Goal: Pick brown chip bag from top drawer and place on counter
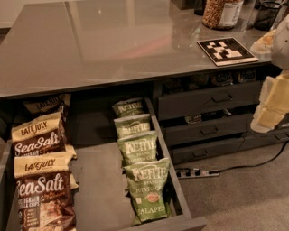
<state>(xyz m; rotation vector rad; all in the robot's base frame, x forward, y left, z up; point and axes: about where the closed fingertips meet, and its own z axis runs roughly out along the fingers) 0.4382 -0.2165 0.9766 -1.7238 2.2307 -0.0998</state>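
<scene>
The top drawer (97, 180) stands open at the lower left, under the counter (113, 36). Three brown chip bags stand in a row along its left side: the nearest (43, 194), one behind it (38, 137), and one partly hidden under the counter edge (45, 104). Several green Kettle bags (145, 189) stand in a row along the drawer's right wall. My gripper (266, 119) is at the far right edge of the camera view, pale and blurred, in front of the narrow drawer fronts. It is well away from the open drawer and the bags.
A black-and-white patterned tile (227, 50) and a jar (221, 12) sit on the counter's far right. Narrow drawer fronts with bar handles (207, 103) are right of the open drawer. A power strip (196, 172) and its cable lie on the floor.
</scene>
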